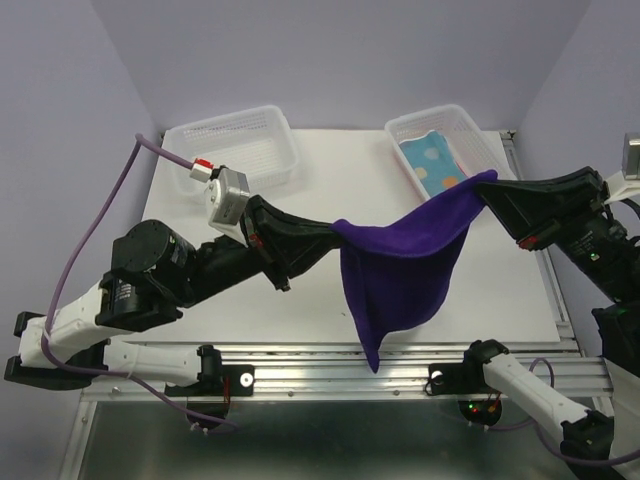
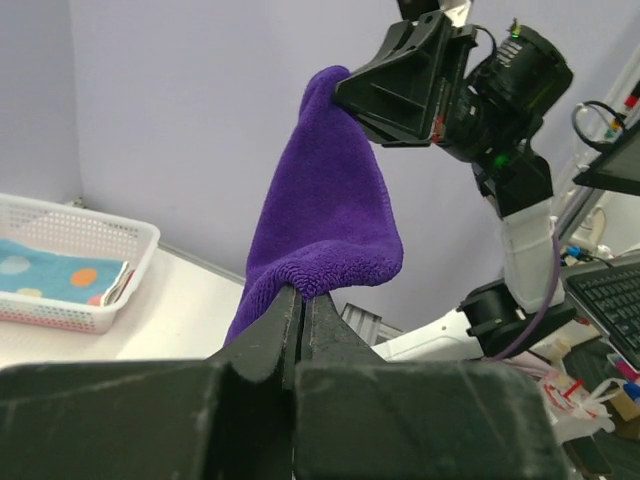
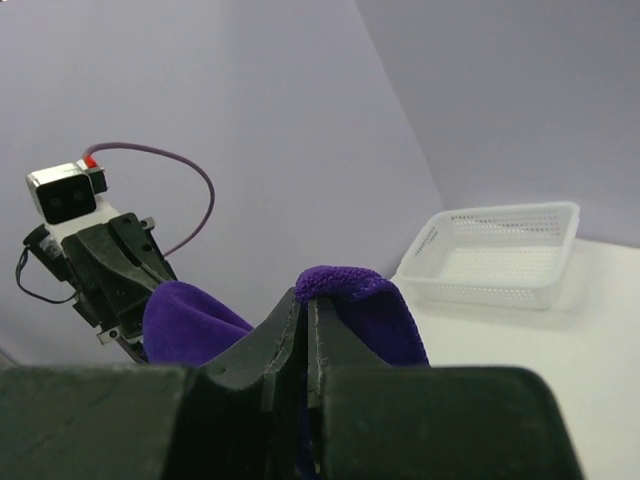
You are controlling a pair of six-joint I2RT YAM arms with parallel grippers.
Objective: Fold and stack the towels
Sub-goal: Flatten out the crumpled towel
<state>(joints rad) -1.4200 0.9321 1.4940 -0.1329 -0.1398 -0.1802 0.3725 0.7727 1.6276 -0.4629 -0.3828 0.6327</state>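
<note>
A dark purple towel (image 1: 400, 265) hangs in the air above the white table, stretched between my two grippers, its lower corner drooping over the table's front edge. My left gripper (image 1: 335, 230) is shut on its left corner; the cloth (image 2: 325, 220) rises from the closed tips (image 2: 302, 296). My right gripper (image 1: 487, 182) is shut on the right corner; purple cloth (image 3: 345, 285) bulges over the closed tips (image 3: 308, 300). A light blue towel with orange spots (image 1: 437, 165) lies in the right basket (image 1: 470, 125); it also shows in the left wrist view (image 2: 50, 275).
An empty white perforated basket (image 1: 232, 150) stands at the back left of the table; it also shows in the right wrist view (image 3: 500, 255). A metal rail (image 1: 320, 365) runs along the table's front edge. Purple walls close in the back and sides.
</note>
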